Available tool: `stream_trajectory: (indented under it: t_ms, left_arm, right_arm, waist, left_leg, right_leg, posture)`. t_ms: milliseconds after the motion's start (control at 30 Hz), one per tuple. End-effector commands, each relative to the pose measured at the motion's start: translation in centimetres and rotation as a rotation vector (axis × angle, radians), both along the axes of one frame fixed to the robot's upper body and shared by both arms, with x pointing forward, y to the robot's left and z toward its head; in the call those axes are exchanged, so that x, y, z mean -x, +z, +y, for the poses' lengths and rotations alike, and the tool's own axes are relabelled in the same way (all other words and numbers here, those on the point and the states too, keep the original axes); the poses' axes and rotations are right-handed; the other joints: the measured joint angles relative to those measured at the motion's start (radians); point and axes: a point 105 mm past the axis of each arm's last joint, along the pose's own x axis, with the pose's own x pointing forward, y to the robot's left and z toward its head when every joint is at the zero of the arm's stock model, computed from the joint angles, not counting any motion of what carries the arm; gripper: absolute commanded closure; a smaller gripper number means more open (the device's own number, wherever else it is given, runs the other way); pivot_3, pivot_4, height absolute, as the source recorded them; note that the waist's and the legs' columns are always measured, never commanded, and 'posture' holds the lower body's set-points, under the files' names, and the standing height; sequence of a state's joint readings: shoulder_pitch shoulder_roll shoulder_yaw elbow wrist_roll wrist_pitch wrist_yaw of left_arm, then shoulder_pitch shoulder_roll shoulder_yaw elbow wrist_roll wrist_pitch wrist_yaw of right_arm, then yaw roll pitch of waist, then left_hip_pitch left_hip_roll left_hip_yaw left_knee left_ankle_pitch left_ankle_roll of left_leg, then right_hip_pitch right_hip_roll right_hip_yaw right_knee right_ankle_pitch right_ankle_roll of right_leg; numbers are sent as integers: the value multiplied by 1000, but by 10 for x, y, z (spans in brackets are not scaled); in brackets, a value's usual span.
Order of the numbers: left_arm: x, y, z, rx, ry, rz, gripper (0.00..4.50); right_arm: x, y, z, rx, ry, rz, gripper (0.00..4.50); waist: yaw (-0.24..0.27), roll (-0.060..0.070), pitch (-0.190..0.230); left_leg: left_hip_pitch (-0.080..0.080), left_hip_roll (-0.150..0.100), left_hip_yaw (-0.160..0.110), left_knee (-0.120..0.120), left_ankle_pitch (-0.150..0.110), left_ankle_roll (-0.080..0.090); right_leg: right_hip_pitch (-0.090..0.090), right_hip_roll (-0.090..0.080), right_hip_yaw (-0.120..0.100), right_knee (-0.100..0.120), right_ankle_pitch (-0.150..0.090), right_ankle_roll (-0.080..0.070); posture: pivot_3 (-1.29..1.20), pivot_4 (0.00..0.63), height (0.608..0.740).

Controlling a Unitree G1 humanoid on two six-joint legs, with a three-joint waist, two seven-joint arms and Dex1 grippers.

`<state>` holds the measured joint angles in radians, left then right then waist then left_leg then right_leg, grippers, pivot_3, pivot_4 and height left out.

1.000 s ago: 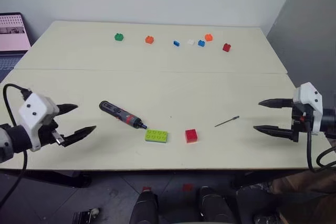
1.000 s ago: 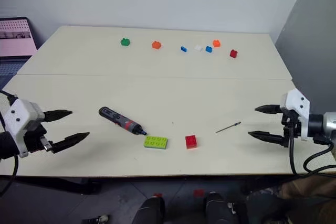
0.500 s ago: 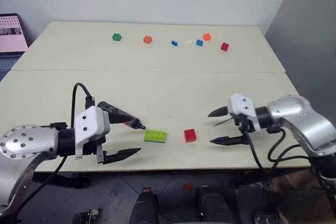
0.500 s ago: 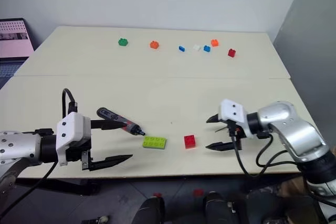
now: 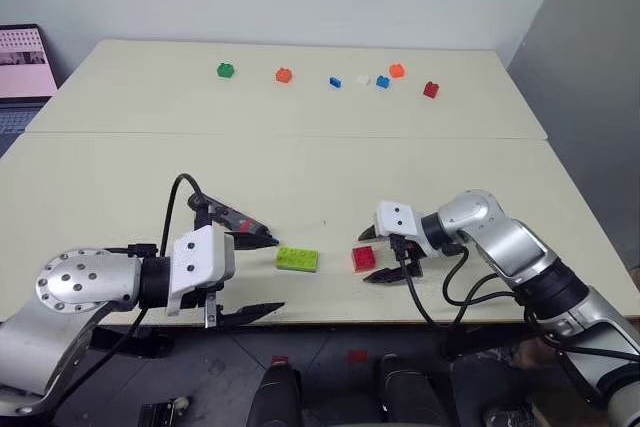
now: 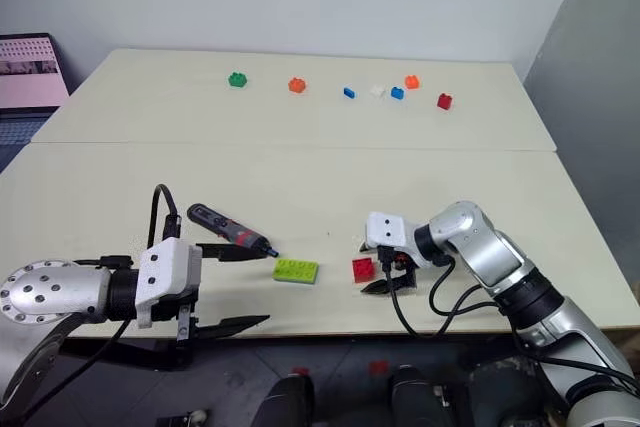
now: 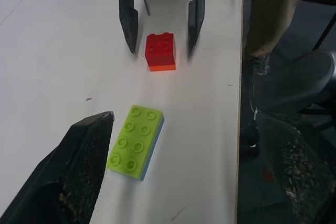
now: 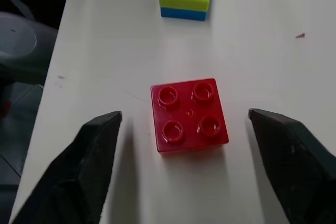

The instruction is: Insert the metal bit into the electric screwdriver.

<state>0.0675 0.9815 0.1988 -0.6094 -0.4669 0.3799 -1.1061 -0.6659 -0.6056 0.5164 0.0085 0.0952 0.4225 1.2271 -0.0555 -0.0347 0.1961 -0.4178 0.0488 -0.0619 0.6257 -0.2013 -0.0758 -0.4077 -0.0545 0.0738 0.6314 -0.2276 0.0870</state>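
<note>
The pale bench [image 5: 120, 162] carries the electric screwdriver [image 5: 232, 219], a green brick [image 5: 298, 259], a red brick [image 5: 363, 258] — and small bricks [image 5: 330, 76] along its far side.

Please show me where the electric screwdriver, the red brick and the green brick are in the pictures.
electric screwdriver [image 6: 228, 228]: right eye view, middle of its dark body.
red brick [image 8: 189, 115]: right wrist view, centre of its studded top.
green brick [image 7: 135, 141]: left wrist view, centre of its studded top.

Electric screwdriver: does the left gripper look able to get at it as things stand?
Probably yes. The left gripper is open beside the electric screwdriver, with bare table around it; the green brick lies past its nose.
</note>
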Motion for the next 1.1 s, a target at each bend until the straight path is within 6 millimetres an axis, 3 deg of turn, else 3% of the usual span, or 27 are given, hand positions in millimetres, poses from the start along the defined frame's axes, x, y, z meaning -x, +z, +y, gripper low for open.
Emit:
stream_trajectory:
  t_ms: [33,167,200,267,433,567,733,933,1000,1100]
  left_arm:
    - [0,2,-4,13,-21,-26,0]
    - [-4,4,-7,37,-17,-43,0]
    - [-6,5,-8,46,-16,-47,0]
    - [-10,8,-10,81,-1,-63,0]
    - [-18,15,-19,166,12,-89,0]
    - [-25,19,-32,235,-14,-104,0]
    - [-35,22,-48,324,-50,-92,0]
    - [-40,19,-67,363,-128,-68,0]
    - [-44,21,-75,388,-150,-72,0]
    - [-47,21,-80,399,-168,-79,0]
  right_arm:
    - [1,7,2,2,47,-47,1477]
    - [1,9,5,-15,53,-57,2650]
    - [1,9,5,-17,54,-64,2624]
    - [-1,15,5,-39,43,-83,3038]
    - [-12,45,-10,-143,-102,-149,3047]
    - [-27,72,-60,-214,-382,-237,3047]
    - [-34,93,-158,-238,-862,-366,3047]
    - [-25,75,-249,-119,-1305,-425,3047]
    - [-24,61,-264,-107,-1405,-404,3047]
    - [-27,51,-271,-115,-1468,-393,3047]
  waist:
    - [0,0,0]
    - [0,0,0]
    - [0,0,0]
    - [0,0,0]
    - [1,0,0]
    - [19,1,0]
    - [30,0,0]
    - [22,1,0]
    - [18,1,0]
    - [13,1,0]
  left_leg:
    - [0,0,0,0,0,0]
    - [0,0,0,0,0,0]
    - [0,0,0,0,0,0]
    - [1,0,0,1,0,0]
    - [1,0,0,1,0,0]
    - [0,0,-1,2,0,0]
    - [0,-1,-1,3,0,0]
    - [1,-1,0,3,0,0]
    - [1,-1,0,3,0,1]
    - [2,-1,0,3,1,2]
  right_leg:
    - [0,0,0,0,0,0]
    - [0,0,0,1,0,0]
    - [0,0,0,1,0,0]
    - [0,0,0,2,0,0]
    - [0,0,0,3,0,0]
    - [0,0,0,3,0,0]
    - [1,0,0,3,0,0]
    - [1,0,0,3,0,0]
    - [2,0,1,3,0,1]
    - [2,0,1,4,1,1]
  posture:
    - [0,150,740]
    - [0,150,740]
    - [0,150,740]
    - [0,150,740]
    - [0,150,740]
    - [0,150,740]
    - [0,150,740]
    - [0,150,740]
    - [0,150,740]
    - [0,150,740]
